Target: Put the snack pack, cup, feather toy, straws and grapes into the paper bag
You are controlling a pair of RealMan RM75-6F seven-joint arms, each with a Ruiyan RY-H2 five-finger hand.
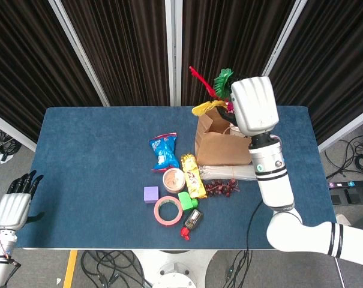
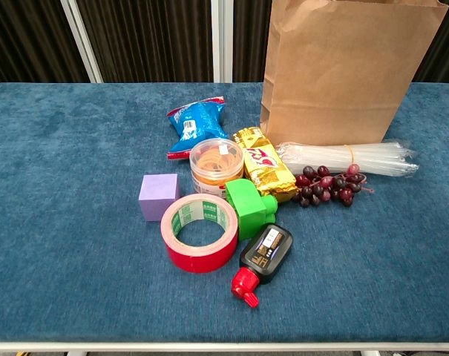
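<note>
My right hand (image 1: 253,105) is raised over the open brown paper bag (image 1: 220,149), gripping the feather toy (image 1: 210,90), whose red, green and yellow plumes stick out to the left above the bag's mouth. The hand partly hides the bag's inside, but the white cup still shows. A blue snack pack (image 1: 164,151) and a yellow one (image 1: 193,175) lie left of the bag. The bundle of clear straws (image 2: 350,158) lies along the bag's front, with the dark grapes (image 2: 328,185) just before it. My left hand (image 1: 13,204) hangs off the table's near left corner, fingers apart and empty.
In front of the snack packs cluster a tub of rubber bands (image 2: 215,165), a purple cube (image 2: 159,197), a red tape roll (image 2: 200,232), a green block (image 2: 250,206) and a black bottle with a red cap (image 2: 263,256). The blue table (image 1: 91,156) stretches to the left.
</note>
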